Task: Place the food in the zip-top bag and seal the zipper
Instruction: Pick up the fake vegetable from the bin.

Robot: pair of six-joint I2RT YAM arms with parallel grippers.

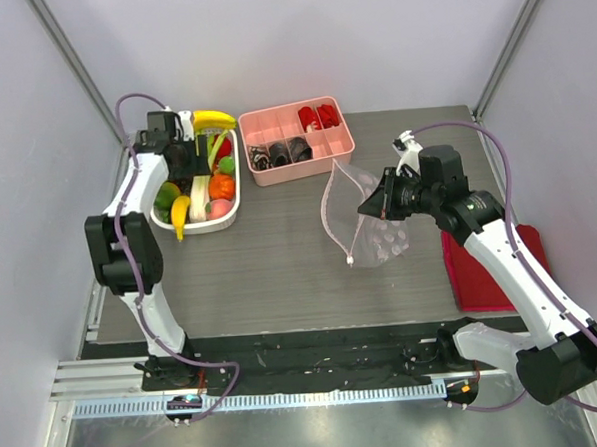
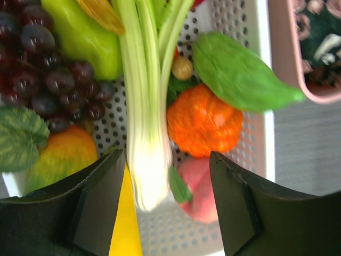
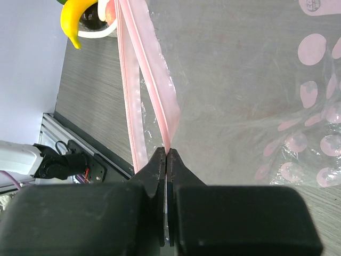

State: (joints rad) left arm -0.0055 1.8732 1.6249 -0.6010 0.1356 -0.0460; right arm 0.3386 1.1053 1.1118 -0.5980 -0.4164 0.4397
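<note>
**Item 1, food.** Long white-and-green plastic toy leek [image 2: 146, 122], purple toy grapes [image 2: 48, 74], round orange toy fruit [image 2: 202, 120] and other pieces. All lay in the white perforated plastic basket [image 2: 253, 80] at the table's far left. None was in the bag.

**Item 2, clear, crinkly plastic zip-top bag [image 1: 377, 239].** It was at mid-table, well apart from the basket, lifted by one edge. Nothing was visible inside.

**Item 3, thin pinkish-red zipper strip [image 3: 152, 58].** Its two halves stood parted, unsealed.

**Item 4, left gripper [image 2: 165, 186].** It hung over the basket with its fingers spread wide, one on either side of the leek's white end. It gripped nothing.

**Item 5, right gripper [image 3: 166, 157].** Its fingers were pressed together on the bag's pink edge, holding it up.

**Status.** Judged early: the bag was presented open and the leek appeared to be the first pick. Every piece was yet to be loaded, and the sealing was outstanding.
</note>
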